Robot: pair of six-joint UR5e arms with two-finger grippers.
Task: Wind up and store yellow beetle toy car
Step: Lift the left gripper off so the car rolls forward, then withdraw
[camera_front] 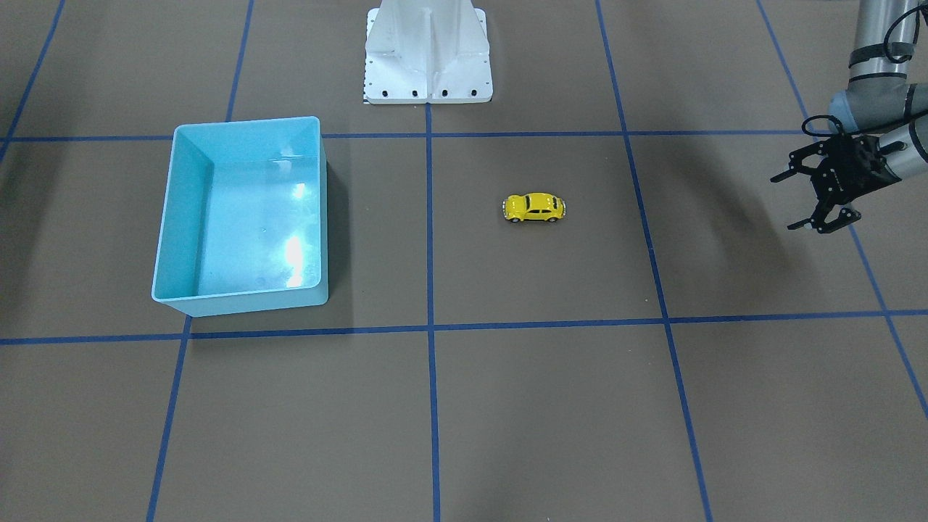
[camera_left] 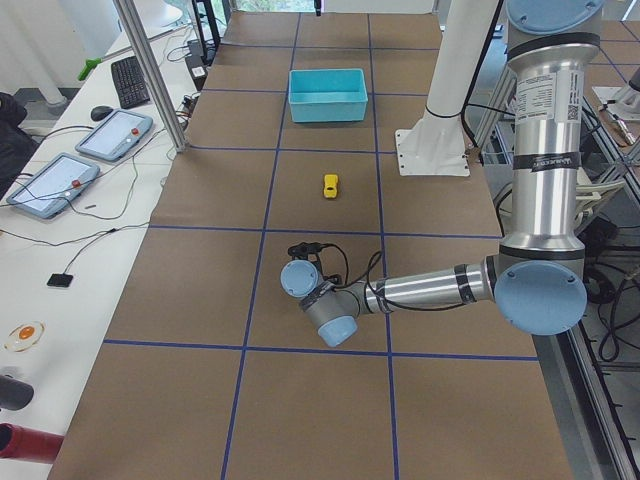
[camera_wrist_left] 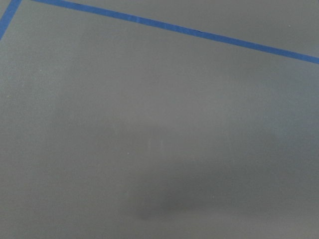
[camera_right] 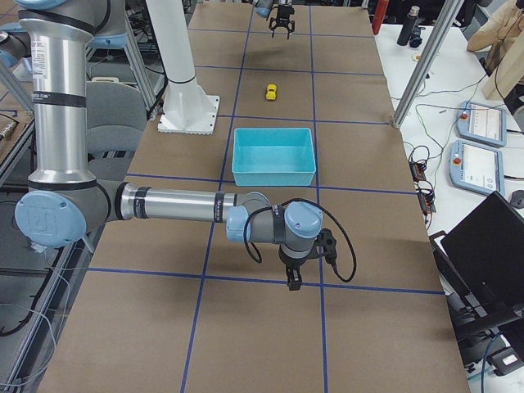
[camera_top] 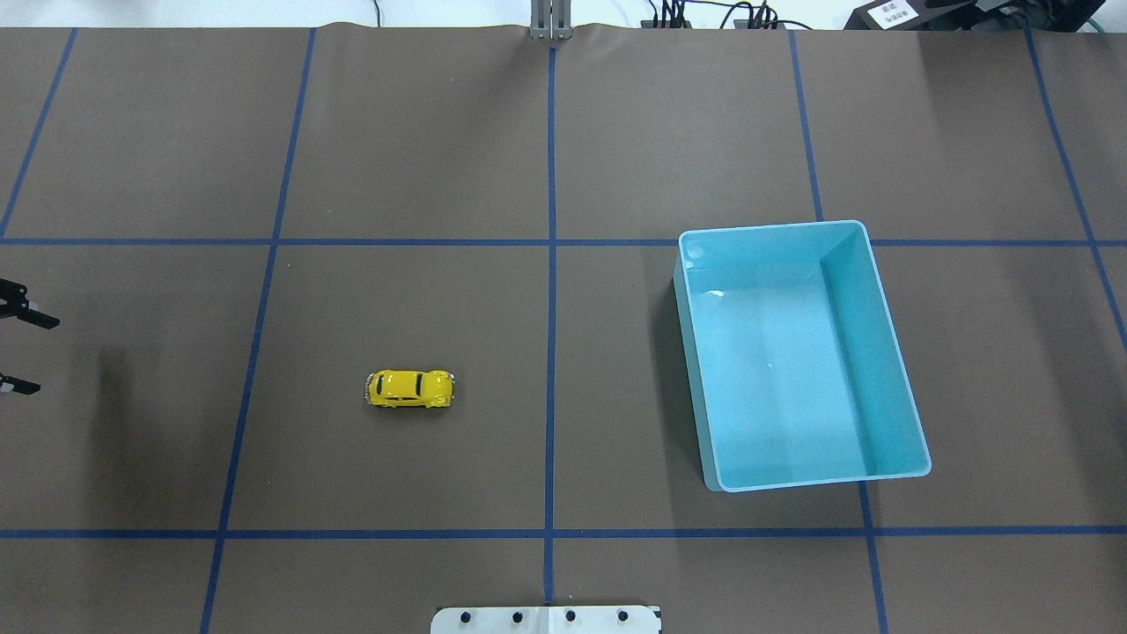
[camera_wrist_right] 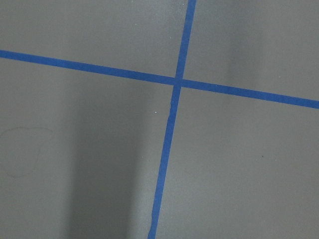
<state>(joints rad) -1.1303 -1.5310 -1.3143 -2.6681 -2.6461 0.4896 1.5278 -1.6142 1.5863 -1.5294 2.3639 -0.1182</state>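
Note:
The yellow beetle toy car (camera_front: 534, 207) stands on its wheels on the brown table, alone near the middle; it also shows in the overhead view (camera_top: 410, 388). The light blue bin (camera_front: 246, 301) is empty and sits far from the car on the robot's right side (camera_top: 819, 481). My left gripper (camera_front: 786, 203) is open and empty, hovering well off to the car's side over the table. My right gripper (camera_right: 293, 280) shows only in the exterior right view, over the table on that camera's side of the bin; I cannot tell whether it is open or shut. Both wrist views show only bare table.
The white robot base mount (camera_front: 428, 58) stands at the robot's edge of the table. Blue tape lines (camera_top: 551, 308) grid the brown surface. A desk with tablets (camera_left: 60, 180) and a metal post (camera_left: 150, 75) border the far side.

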